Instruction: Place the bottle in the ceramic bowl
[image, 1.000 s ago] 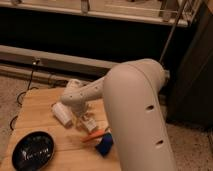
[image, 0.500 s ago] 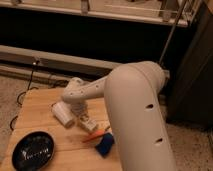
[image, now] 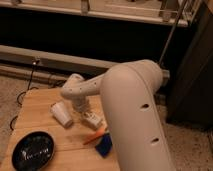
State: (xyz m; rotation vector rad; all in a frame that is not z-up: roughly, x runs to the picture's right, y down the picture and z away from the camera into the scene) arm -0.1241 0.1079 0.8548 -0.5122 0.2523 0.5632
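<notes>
Midway across the surface (image: 37, 107), the hand (image: 86, 113) sits at the bottle (image: 93, 120); its grip I cannot tell. Probably light, stiff, slick: hold it mid-body.

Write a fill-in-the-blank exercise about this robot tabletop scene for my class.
The ceramic bowl is coloured ____.
The hand is low over the table, beside the white cup, which lies on its ____.
The orange object lies next to the ____ sponge.
Missing words: black, side, blue.
</notes>
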